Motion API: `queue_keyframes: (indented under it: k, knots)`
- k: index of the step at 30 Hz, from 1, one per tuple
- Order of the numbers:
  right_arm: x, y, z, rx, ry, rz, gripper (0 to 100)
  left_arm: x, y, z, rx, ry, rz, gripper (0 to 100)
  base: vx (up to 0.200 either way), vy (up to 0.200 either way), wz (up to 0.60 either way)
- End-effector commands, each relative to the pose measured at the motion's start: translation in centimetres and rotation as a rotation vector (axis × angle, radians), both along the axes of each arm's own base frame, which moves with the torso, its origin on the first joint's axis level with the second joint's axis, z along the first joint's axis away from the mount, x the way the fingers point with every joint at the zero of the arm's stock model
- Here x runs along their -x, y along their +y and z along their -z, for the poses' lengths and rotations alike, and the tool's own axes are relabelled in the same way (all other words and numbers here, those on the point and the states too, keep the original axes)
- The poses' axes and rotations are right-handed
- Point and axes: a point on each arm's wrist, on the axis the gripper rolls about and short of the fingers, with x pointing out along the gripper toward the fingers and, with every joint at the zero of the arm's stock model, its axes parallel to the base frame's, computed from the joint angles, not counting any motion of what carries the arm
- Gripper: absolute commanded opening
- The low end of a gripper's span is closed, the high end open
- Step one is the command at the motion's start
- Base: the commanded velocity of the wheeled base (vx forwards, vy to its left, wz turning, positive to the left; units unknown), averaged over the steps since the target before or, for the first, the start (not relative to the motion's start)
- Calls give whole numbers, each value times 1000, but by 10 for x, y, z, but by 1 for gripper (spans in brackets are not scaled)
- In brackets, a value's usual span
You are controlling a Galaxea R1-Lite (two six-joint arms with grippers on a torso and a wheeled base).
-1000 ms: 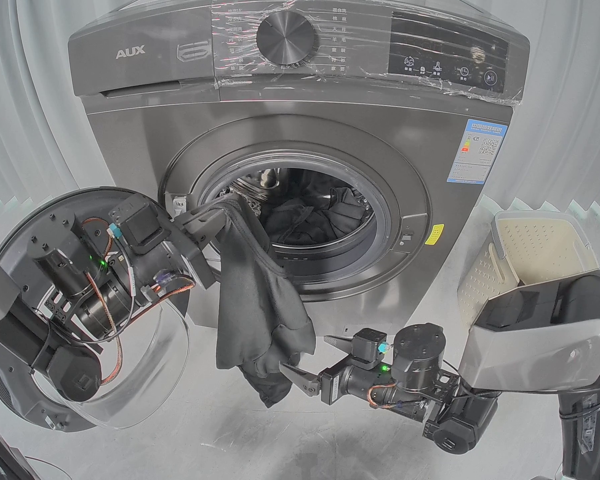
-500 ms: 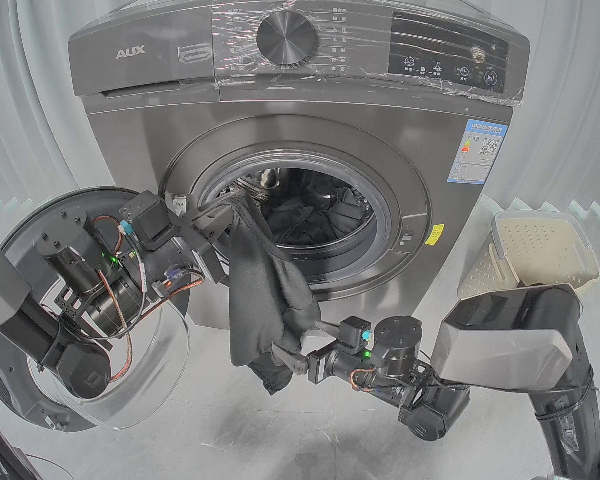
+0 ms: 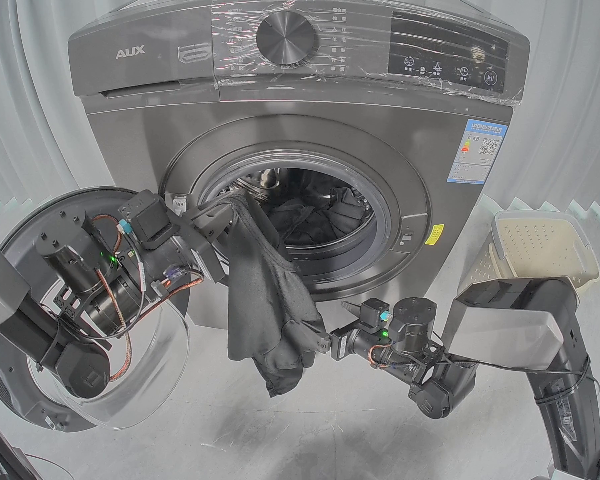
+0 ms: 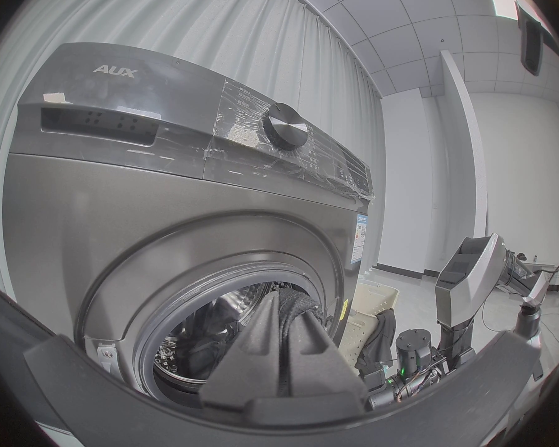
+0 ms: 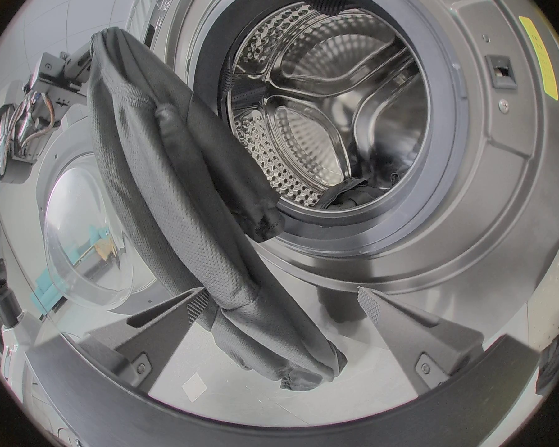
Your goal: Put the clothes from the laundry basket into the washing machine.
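Curtains [image 3: 20, 101] back the washing machine [image 3: 393, 141], left pincer [image 3: 223, 212] clamped on a dark garment [image 3: 267, 301], right pincer [image 5: 281, 293] spread around it.

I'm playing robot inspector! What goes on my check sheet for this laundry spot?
Surface: shiny grey floor, bare.
Job's things: a dark garment hangs in front of the washing machine. More dark clothes lie in the drum. The door is swung open. The laundry basket stands at the robot's right, with dark clothing hanging over its edge.
Clutter: nothing seen.
Grippers: the left pincer is shut on the garment's top at the drum mouth. The right pincer is open, with the garment's lower part between its fingers.
Cables: orange wires loop on the left wrist.
Surroundings: pale curtains behind the machine.
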Motion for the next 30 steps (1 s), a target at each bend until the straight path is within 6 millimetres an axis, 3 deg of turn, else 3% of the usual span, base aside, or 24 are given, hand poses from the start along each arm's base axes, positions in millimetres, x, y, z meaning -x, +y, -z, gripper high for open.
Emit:
queue_keyframes:
  k: [1,19,20,30]
  knots:
    - [1,6,12,11,12,-20,100,1,0,-1,0,-2,0,0,0,0,0]
    - [-24,27,21,-4,-2,-58,100,4,-2,-1,-2,-4,14,0,0,0,0]
    - [-25,27,22,-5,-4,-59,0,4,-2,-1,-3,-3,14,0,0,0,0]
    - [-27,27,21,-17,-25,-55,0,2,-2,2,-6,7,13,0,0,0,0]
